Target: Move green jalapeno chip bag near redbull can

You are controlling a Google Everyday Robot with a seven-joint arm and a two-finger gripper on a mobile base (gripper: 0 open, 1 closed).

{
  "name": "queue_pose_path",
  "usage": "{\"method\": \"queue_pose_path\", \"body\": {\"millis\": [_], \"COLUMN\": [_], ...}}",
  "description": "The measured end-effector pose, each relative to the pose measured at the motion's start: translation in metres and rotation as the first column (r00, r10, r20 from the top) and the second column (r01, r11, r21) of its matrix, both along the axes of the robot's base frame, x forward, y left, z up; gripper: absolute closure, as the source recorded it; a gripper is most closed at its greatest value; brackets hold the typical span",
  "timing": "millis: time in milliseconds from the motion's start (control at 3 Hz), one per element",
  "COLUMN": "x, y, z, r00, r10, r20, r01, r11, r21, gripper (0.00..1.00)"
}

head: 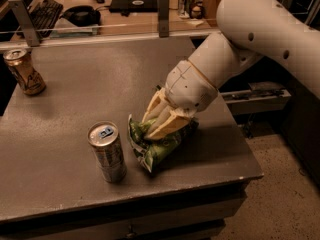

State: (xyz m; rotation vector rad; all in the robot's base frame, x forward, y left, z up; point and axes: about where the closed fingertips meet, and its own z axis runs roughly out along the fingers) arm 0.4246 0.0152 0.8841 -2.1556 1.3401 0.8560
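Nothing clear enough to read anywhere. On the green jalapeno chip bag (161,151), only pale marks and a yellowish patch, too small to make out. Crinkly and shiny, dark green, squashed and bent in the middle. Lies on the grey table (90,94), close to the front edge, just beside the redbull can (106,153), on its right. Touching or not: cannot tell. On the can, a plain silver-grey side, a silver top and a blue pull tab. Stands upright. Opening on the bag from above, the cream pincer (159,126), fingers still at the foil. Behind it, a fat white arm (250,34) reaching in from the right. Well apart, at the back left corner of the table, a gold-brown can (24,71) with dark marks. Past the table, a desk with a black keyboard (44,9).
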Motion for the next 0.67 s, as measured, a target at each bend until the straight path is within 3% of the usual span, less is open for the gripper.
{"method": "queue_pose_path", "body": {"millis": [333, 667], "x": [-0.0001, 0.0002], "y": [0.0037, 0.0072], "z": [0.002, 0.0034], "r00": [1.0, 0.9999], "r10": [0.005, 0.011], "r20": [0.005, 0.008], "r01": [-0.005, -0.011], "r11": [1.0, 1.0], "r21": [0.004, 0.006], "gripper": [0.13, 0.0]}}
